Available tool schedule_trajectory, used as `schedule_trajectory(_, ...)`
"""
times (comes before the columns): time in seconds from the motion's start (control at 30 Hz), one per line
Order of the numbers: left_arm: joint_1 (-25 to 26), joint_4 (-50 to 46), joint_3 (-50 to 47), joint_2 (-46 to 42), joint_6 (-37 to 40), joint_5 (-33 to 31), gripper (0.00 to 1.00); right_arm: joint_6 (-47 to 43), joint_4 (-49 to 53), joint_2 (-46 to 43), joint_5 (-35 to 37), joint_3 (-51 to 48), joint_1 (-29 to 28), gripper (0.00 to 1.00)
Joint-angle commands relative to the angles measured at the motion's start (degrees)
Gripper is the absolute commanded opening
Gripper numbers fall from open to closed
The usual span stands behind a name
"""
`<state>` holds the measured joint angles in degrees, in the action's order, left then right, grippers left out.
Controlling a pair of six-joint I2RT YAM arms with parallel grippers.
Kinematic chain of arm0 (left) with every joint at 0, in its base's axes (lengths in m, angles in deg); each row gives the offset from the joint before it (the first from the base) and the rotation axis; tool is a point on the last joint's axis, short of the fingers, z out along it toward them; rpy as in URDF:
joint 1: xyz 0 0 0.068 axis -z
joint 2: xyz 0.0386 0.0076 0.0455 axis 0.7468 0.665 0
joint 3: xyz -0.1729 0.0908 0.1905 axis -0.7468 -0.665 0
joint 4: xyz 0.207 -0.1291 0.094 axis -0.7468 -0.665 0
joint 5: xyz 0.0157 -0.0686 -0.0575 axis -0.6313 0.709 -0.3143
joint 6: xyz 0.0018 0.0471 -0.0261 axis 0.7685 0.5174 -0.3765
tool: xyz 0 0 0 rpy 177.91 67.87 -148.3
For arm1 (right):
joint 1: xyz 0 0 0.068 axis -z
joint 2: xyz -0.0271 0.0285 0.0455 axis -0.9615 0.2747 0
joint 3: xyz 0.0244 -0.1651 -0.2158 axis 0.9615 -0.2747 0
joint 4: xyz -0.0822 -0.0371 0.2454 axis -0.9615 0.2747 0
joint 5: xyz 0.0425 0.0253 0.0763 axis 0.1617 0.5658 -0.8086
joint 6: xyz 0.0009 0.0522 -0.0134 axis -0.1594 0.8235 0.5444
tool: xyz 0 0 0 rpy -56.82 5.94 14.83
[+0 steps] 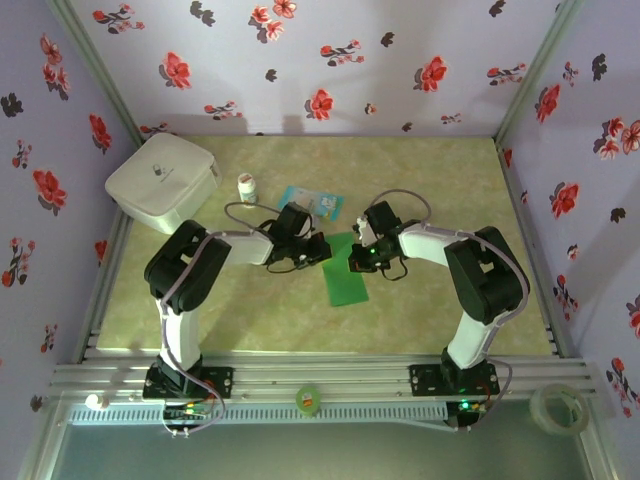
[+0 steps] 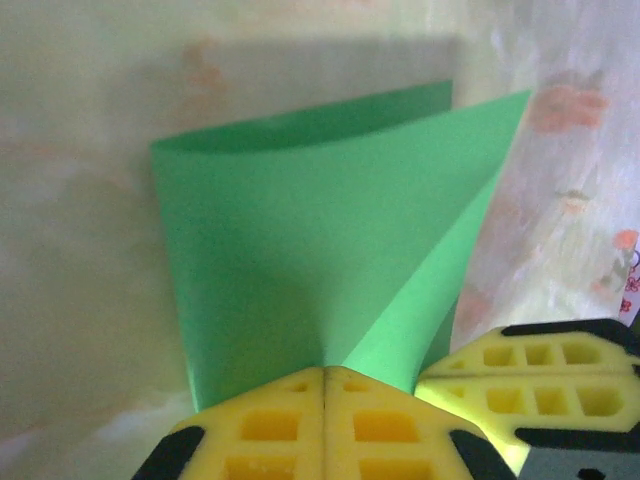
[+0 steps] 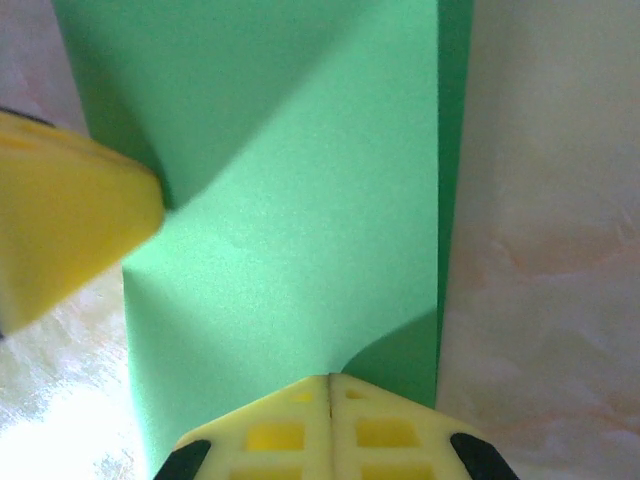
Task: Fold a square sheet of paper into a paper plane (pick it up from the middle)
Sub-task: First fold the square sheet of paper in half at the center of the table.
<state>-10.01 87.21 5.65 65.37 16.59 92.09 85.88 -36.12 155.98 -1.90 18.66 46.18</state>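
Marbled yellow-green covers the surface (image 1: 450,180) we work on. A white box (image 1: 162,182) sits at its far left corner.

Both arms reach in to the middle of the surface, their grippers close together. The left gripper (image 1: 318,250) has its yellow fingers pressed flat against each other, and in the left wrist view (image 2: 323,385) the green paper runs down into the seam between them, so we read it as pinching the paper. The right gripper (image 1: 356,258) is just beside it. In its own view (image 3: 330,385) its fingers also meet with no gap, clamped on an edge of the paper.

The square sheet of paper (image 1: 347,275) lies at the middle of the surface, reaching from the grippers toward the near edge. It is folded over on itself. In the left wrist view (image 2: 300,240) the upper layer bows up off the lower one, while the right wrist view (image 3: 330,230) shows a diagonal crease.

A blue-and-white packet (image 1: 312,202) lies just beyond the grippers toward the far edge, with a small white bottle (image 1: 246,186) to its left, near the box.
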Motion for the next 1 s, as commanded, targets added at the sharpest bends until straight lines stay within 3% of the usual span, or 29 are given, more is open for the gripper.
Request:
schedule_trajectory(0.0, -0.38, -2.36, 2.48, 1.86, 1.84, -1.08, 0.03, -0.59, 7.36, 3.05, 6.5, -3.22, 0.9, 0.0)
schedule_trajectory(0.4, -0.74, -10.41, 3.19, 5.54, 6.86, -5.63, 0.03, -0.4, 7.55, 3.14, 6.36, -3.31, 0.98, 0.0)
schedule_trajectory(0.97, -1.74, -10.3, 9.65, 2.94, 5.96, 2.51, 0.06, -0.22, 7.36, 3.47, 6.23, -3.47, 1.42, 0.0)
